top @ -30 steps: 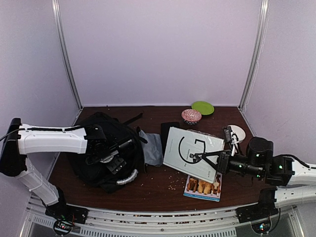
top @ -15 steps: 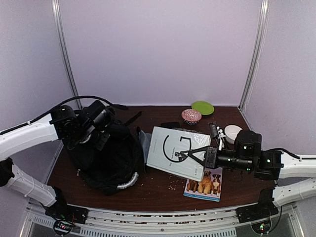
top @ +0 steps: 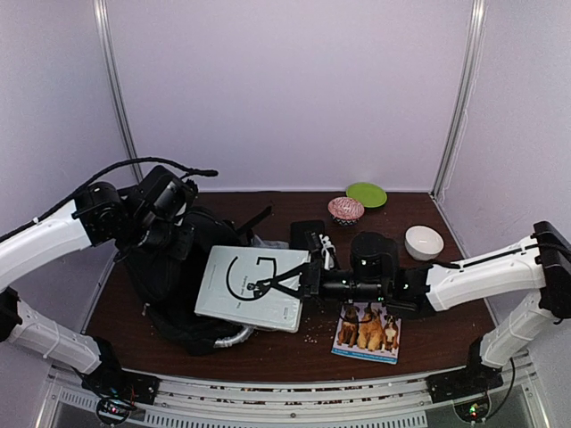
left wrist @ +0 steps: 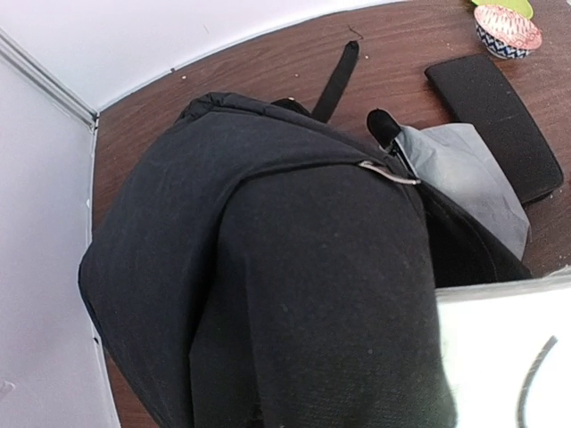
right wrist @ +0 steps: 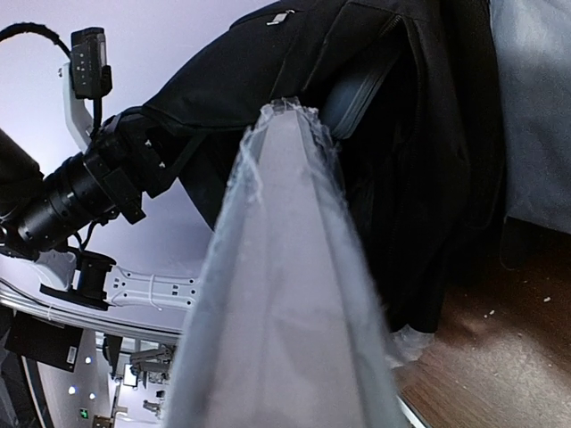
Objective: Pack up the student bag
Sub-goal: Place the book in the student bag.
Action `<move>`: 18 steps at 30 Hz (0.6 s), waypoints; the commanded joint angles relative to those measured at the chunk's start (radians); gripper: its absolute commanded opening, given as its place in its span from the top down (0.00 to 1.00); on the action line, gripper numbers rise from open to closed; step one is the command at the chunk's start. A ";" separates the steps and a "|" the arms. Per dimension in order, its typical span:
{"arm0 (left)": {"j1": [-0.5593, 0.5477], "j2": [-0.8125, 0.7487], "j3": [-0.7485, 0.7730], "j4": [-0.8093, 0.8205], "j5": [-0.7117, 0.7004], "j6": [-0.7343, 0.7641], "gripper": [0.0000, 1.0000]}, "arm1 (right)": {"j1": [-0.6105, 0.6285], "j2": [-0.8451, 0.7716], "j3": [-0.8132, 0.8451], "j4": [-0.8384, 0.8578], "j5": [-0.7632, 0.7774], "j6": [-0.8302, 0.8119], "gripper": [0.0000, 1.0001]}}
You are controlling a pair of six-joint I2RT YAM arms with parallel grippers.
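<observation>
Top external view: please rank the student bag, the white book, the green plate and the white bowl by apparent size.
1. student bag, though partly covered.
2. white book, lifted nearer the camera, so perhaps flattered.
3. green plate and white bowl look about alike; I cannot rank them.

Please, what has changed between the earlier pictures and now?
The left pincer closed on the student bag and raised its top edge. The right pincer carried the white book leftward, up to the bag. The dog book, pink bowl, white bowl and green plate stayed put.
</observation>
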 commanded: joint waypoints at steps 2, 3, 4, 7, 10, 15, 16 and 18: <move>0.006 0.003 0.026 0.134 -0.013 -0.095 1.00 | 0.009 0.084 0.093 0.220 -0.007 0.131 1.00; 0.013 0.009 0.026 0.134 -0.019 -0.102 1.00 | 0.014 0.092 0.101 0.221 -0.009 0.132 1.00; 0.024 0.015 0.026 0.134 -0.021 -0.108 1.00 | 0.019 0.099 0.111 0.210 -0.012 0.124 1.00; 0.080 0.044 0.017 0.168 0.003 -0.121 1.00 | 0.040 0.108 0.144 0.113 -0.021 0.079 1.00; 0.135 0.080 0.008 0.202 0.046 -0.132 1.00 | 0.049 0.087 0.117 0.104 -0.012 0.069 1.00; 0.186 0.110 0.017 0.253 0.091 -0.146 1.00 | 0.051 -0.004 0.019 0.070 0.027 0.032 1.00; 0.189 0.113 0.023 0.260 0.102 -0.147 1.00 | 0.051 -0.009 0.016 0.053 0.029 0.023 1.00; 0.190 0.115 0.029 0.269 0.130 -0.153 1.00 | 0.050 0.004 0.027 0.042 0.034 0.023 1.00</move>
